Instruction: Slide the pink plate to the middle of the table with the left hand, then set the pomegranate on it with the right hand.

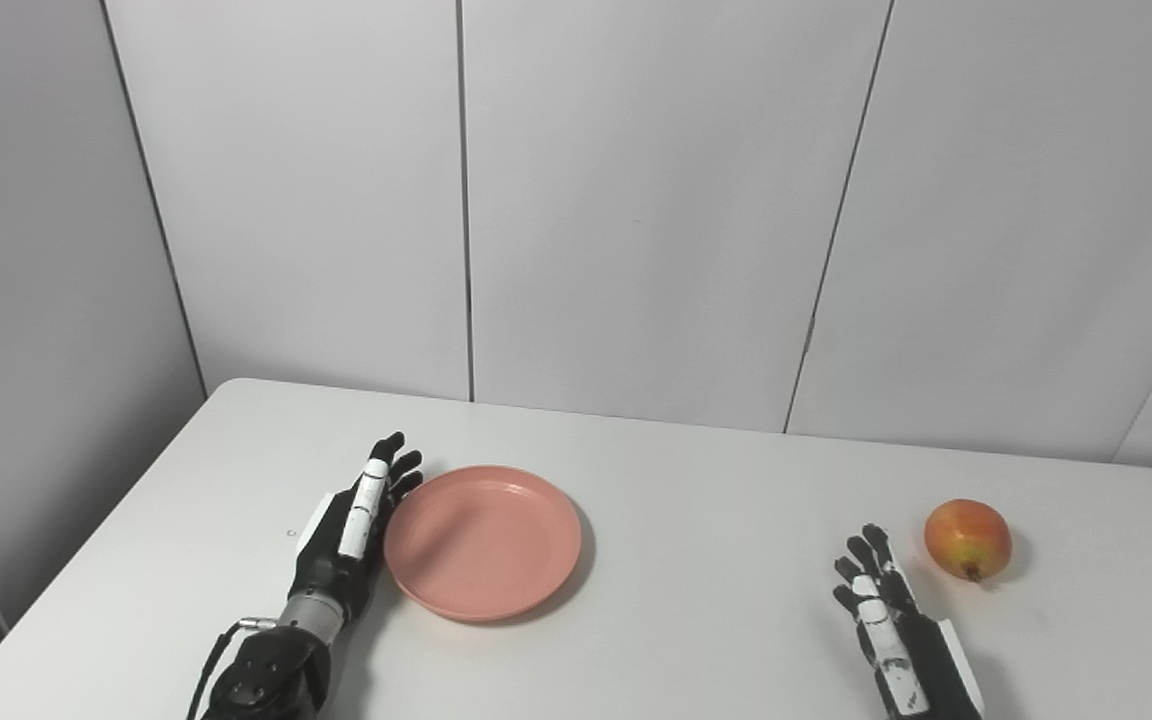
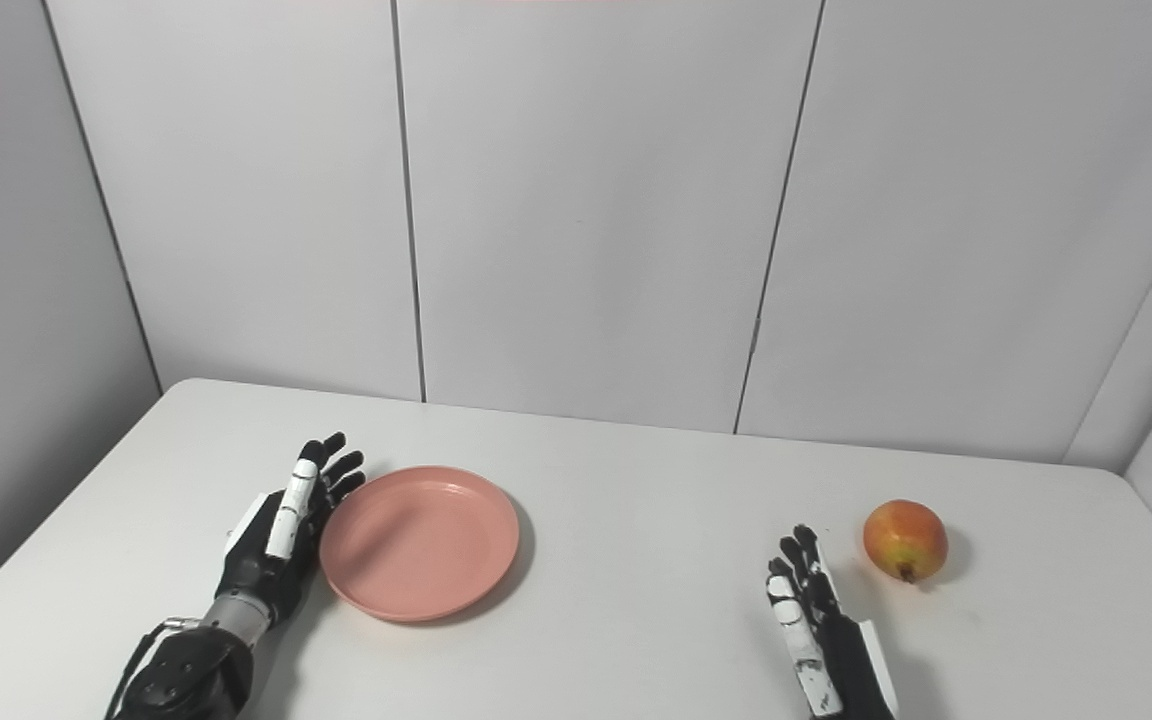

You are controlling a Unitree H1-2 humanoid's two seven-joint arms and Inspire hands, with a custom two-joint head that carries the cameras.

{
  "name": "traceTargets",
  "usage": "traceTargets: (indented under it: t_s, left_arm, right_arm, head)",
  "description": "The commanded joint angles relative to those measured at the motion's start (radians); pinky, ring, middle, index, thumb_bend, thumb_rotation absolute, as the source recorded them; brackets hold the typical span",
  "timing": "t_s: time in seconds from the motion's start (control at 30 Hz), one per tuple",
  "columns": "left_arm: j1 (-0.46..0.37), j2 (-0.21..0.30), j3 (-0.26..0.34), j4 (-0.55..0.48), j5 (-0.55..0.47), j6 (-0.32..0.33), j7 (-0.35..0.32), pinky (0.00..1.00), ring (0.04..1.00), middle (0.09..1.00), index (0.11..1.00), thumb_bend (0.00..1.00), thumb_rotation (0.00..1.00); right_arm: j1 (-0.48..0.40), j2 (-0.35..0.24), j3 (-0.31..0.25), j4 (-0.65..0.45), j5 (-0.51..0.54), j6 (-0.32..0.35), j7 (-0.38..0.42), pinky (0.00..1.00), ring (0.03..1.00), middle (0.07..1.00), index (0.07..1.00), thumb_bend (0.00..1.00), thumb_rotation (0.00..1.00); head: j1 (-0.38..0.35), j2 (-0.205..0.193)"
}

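Left of centre on the desk [image 1: 696, 560] I see one pink plate [image 1: 483, 541], my left hand [image 1: 354, 520] spread flat against its rim. Lower right, one pomegranate [image 1: 968, 540] sits near my right hand [image 1: 886, 620], fingers apart, holding nothing. No writing shows.

The plate [image 1: 482, 541] is set left of the table's [image 1: 696, 500] middle; the pomegranate [image 1: 968, 539] near its right edge.

Pink plate [image 1: 482, 540], red-yellow pomegranate [image 1: 967, 539], white table [image 1: 696, 500]
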Motion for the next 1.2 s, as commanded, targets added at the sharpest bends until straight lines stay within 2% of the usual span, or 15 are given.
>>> traceTargets:
  t_s: [0.0, 0.17, 0.37, 0.57, 0.8, 1.17]
  left_arm:
    - [-0.017, -0.001, -0.007, -0.045, 0.005, 0.010, -0.010, 0.93, 0.930, 0.941, 0.950, 0.60, 1.00]
    - [-0.008, -0.005, -0.025, -0.071, 0.009, 0.040, -0.014, 0.94, 0.941, 0.942, 0.947, 0.61, 1.00]
    - [0.005, -0.003, -0.041, -0.078, 0.000, 0.030, -0.045, 0.96, 0.962, 0.963, 0.970, 0.58, 1.00]
    - [0.016, -0.013, -0.059, -0.090, 0.005, 0.024, -0.062, 0.98, 0.973, 0.979, 0.991, 0.58, 1.00]
    - [0.033, -0.034, -0.079, -0.133, 0.014, 0.040, -0.052, 0.99, 0.992, 0.999, 1.000, 0.57, 1.00]
    - [0.069, -0.076, -0.119, -0.206, 0.023, 0.076, -0.055, 1.00, 1.000, 1.000, 1.000, 0.58, 1.00]
  right_arm:
    - [0.001, 0.020, 0.003, 0.005, -0.009, -0.030, -0.019, 0.93, 0.931, 0.950, 0.960, 0.56, 0.79]
    - [0.000, 0.037, 0.009, -0.007, -0.047, -0.004, -0.052, 0.91, 0.920, 0.933, 0.938, 0.61, 0.80]
    - [-0.004, 0.053, 0.018, -0.002, -0.069, -0.002, -0.074, 0.92, 0.927, 0.919, 0.921, 0.65, 0.81]
    - [-0.012, 0.030, 0.041, 0.013, -0.056, -0.022, -0.032, 0.97, 0.975, 0.990, 0.995, 0.63, 0.87]
    - [-0.014, 0.035, 0.036, 0.001, -0.046, -0.009, -0.036, 0.93, 0.951, 0.971, 0.964, 0.61, 0.85]
    - [-0.012, 0.024, 0.045, -0.002, -0.040, -0.011, -0.023, 0.95, 0.965, 0.989, 0.990, 0.62, 0.86]
  head:
    - [-0.008, 0.004]
    - [-0.047, 0.020]
    - [-0.101, 0.021]
    - [-0.104, 0.031]
    - [-0.108, 0.055]
    - [-0.102, 0.060]
